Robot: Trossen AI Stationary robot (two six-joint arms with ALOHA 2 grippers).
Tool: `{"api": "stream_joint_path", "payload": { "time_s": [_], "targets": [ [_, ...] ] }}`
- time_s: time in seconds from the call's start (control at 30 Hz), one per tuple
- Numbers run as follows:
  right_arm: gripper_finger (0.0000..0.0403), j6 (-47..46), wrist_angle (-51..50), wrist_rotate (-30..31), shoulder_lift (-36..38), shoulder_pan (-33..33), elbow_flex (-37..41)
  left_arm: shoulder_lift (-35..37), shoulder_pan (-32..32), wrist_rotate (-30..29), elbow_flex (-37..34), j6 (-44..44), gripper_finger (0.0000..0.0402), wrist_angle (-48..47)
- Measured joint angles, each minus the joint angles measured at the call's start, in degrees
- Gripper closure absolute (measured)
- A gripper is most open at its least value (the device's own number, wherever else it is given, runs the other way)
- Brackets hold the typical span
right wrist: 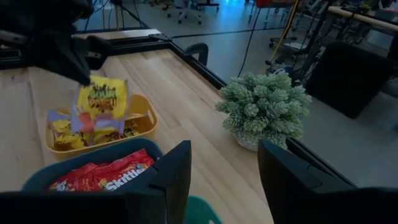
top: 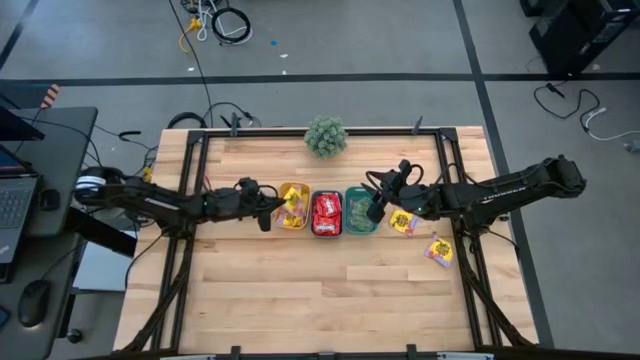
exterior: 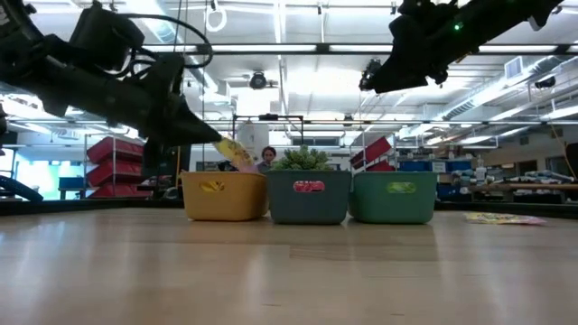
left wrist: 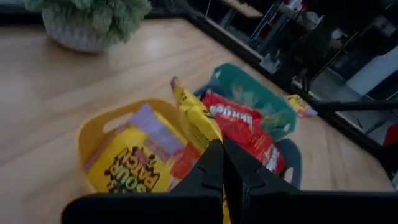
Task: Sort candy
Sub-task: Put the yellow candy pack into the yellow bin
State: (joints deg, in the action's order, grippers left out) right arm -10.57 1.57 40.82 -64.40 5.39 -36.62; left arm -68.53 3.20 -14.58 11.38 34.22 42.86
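Note:
Three trays stand in a row at mid-table: a yellow tray (top: 293, 206) with yellow candy packets, a dark teal tray (top: 326, 214) with red ones, and a green tray (top: 360, 211). My left gripper (top: 266, 208) is at the yellow tray's left side, shut on a yellow packet (left wrist: 194, 117). That packet (right wrist: 102, 96) hangs over the yellow tray. My right gripper (right wrist: 224, 180) stands open above the green tray with nothing between its fingers. Two more yellow packets (top: 403, 222) (top: 439, 250) lie flat on the table to the right. My left gripper pinches the yellow packet by one end (left wrist: 214, 144) between its two fingers. The fingers come from the table's left, slanting a little downward. The packet sticks out past the fingertips, tilted (exterior: 235, 152), lifted clear above the yellow tray's rim.
A spiky green plant ball (top: 326, 135) sits in a pot at the table's far edge, behind the trays. The near half of the wooden table (top: 320, 300) is bare wood. A black frame runs along the table's edges.

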Motion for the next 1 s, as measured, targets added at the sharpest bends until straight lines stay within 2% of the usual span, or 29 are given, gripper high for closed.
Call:
{"api": "stream_joint_path", "payload": {
  "time_s": [0.33, 0.77, 1.0],
  "targets": [
    [0.0235, 0.0, 0.0, -0.5, 0.0, -0.3, 0.0, -8.8, -0.7, 0.9, 0.0, 0.5, 0.0390, -0.7],
    [0.0225, 0.0, -0.1, -1.7, 0.0, -0.3, 0.0, -9.0, -0.7, 2.9, 1.9, -8.6, 0.0260, -2.3],
    [0.0225, 0.0, -0.1, -1.9, 0.0, -0.3, 0.0, -7.8, -0.7, 2.9, 2.5, -11.7, 0.0228, -3.2]
  ]
}}
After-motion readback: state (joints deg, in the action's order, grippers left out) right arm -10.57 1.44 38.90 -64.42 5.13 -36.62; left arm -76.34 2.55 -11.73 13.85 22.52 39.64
